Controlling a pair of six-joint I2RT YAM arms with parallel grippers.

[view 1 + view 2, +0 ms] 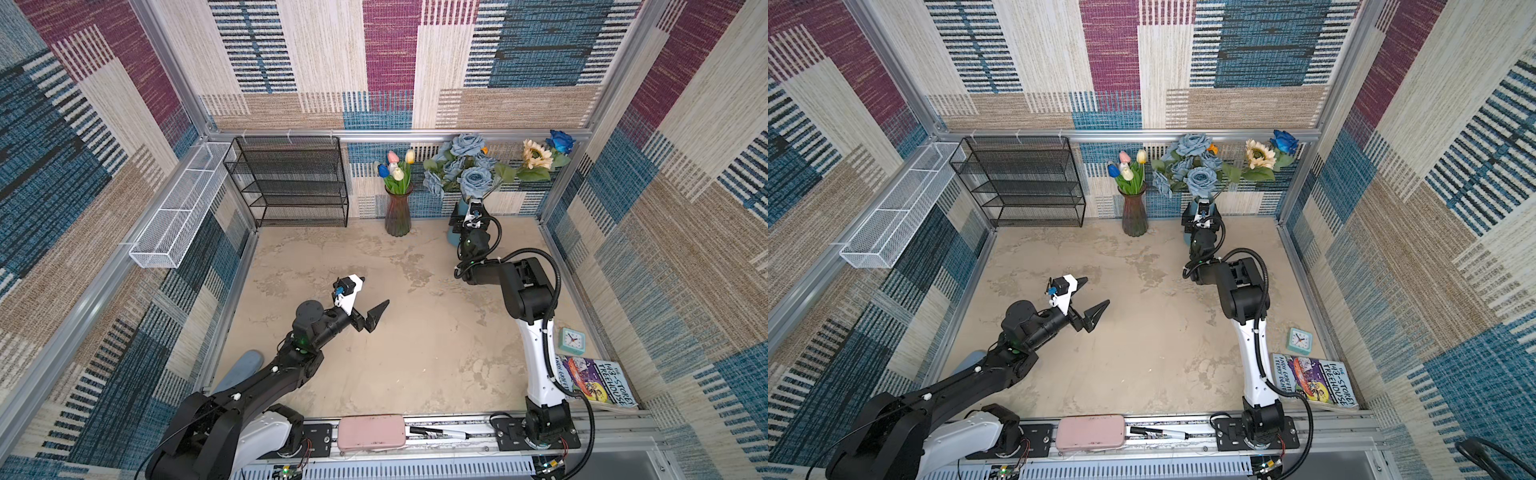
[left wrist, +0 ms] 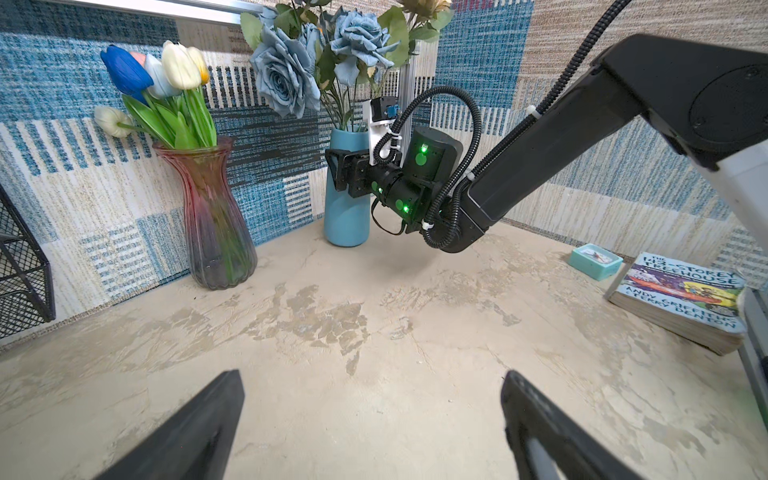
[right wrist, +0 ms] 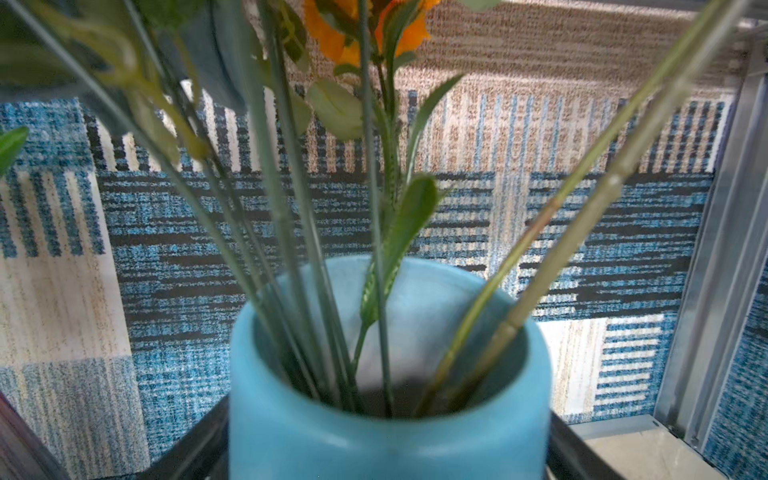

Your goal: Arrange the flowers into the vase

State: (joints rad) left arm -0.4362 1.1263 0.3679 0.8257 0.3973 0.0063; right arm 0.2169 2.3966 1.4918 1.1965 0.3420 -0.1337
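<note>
Two vases stand by the back wall. A tinted glass vase (image 1: pixel 397 216) (image 1: pixel 1134 216) (image 2: pixel 216 224) holds small tulips (image 1: pixel 395 166) (image 2: pixel 166 75). The blue vase (image 1: pixel 452 237) (image 2: pixel 345 220) (image 3: pixel 386 440) holds dusty-blue roses (image 1: pixel 465 166) (image 1: pixel 1196 166) (image 2: pixel 286 70), a cream sunflower (image 1: pixel 536 153), a deep-blue rose (image 1: pixel 561 141) and an orange sunflower (image 3: pixel 332 37). My right gripper (image 1: pixel 461 218) (image 1: pixel 1198 216) (image 2: pixel 347 170) (image 3: pixel 384 453) is shut on the blue vase's upper body, one black finger on each side. My left gripper (image 1: pixel 376 290) (image 1: pixel 1098 290) (image 2: pixel 371 376) hovers open and empty over mid-table.
A black mesh shelf (image 1: pixel 286 183) stands at the back left, with a white wire basket (image 1: pixel 178 208) on the left rail. A small teal clock (image 1: pixel 573 340) and a book (image 1: pixel 594 382) lie at the right edge. A pink case (image 1: pixel 371 432) and a marker (image 1: pixel 436 433) rest on the front rail.
</note>
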